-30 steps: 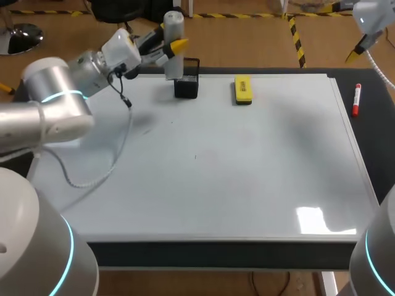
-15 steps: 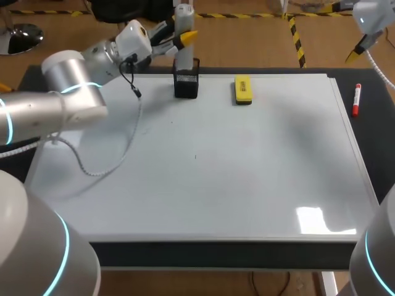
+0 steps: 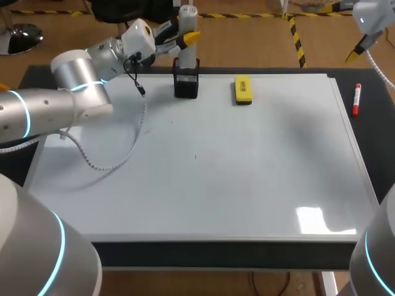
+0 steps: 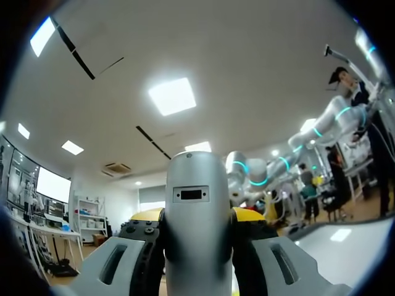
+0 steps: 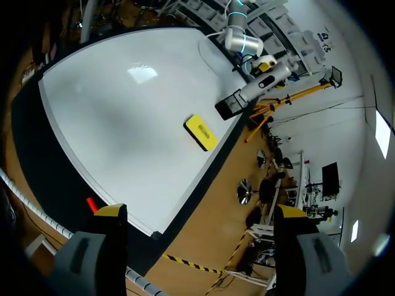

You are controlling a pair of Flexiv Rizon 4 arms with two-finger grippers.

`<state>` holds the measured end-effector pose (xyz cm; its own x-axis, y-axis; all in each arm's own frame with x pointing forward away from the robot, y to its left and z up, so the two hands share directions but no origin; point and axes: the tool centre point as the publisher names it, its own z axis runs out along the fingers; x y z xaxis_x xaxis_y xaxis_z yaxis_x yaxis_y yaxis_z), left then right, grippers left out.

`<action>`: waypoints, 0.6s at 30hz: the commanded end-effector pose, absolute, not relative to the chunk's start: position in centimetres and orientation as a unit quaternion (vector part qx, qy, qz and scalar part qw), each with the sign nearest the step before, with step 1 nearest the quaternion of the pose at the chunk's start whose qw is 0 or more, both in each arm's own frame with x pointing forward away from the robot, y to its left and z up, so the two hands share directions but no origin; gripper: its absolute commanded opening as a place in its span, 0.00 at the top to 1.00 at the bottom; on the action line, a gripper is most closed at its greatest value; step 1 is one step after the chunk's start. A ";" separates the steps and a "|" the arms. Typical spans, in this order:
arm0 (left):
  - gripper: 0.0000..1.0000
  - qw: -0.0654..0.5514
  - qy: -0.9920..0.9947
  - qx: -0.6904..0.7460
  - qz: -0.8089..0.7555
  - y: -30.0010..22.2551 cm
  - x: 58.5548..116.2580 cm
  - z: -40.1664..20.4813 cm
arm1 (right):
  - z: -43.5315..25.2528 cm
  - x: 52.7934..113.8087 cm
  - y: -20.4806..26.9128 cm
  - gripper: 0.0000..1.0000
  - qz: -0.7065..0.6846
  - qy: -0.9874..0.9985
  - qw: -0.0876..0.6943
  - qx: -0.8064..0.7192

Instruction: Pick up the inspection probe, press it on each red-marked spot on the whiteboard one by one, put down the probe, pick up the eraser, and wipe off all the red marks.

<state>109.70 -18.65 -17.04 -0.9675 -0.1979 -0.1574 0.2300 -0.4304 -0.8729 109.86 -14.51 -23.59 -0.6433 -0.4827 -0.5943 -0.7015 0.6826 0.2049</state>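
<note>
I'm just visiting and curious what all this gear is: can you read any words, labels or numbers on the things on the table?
Nothing here can be read.
Yellow eraser: any print on its top is too small to read.
Probe: a dark rectangular slot, no lettering visible.
Red marker: no legible label.
Whiteboard: no words or numbers.

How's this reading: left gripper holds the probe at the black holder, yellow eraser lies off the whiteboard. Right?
Not quite. The head view shows the yellow eraser lying on the whiteboard, beside the black holder. The left gripper does hold the probe.
</note>
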 end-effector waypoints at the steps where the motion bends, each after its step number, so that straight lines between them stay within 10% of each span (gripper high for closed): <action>1: 1.00 0.106 0.514 0.047 -0.850 -18.6 110.6 -17.9 | -23.5 109.9 -14.5 0.00 0.212 0.881 0.254 -0.338; 18: 1.00 0.094 0.511 0.038 -0.854 -19.2 111.2 -20.4 | -23.5 109.9 -14.5 0.00 0.212 0.881 0.254 -0.338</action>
<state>110.64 -18.94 -19.87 -0.9773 -0.1497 -0.1500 0.2021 -0.4459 -0.8720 109.86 -14.51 -23.57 -0.6434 -0.4827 -0.5941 -0.7014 0.6826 0.2050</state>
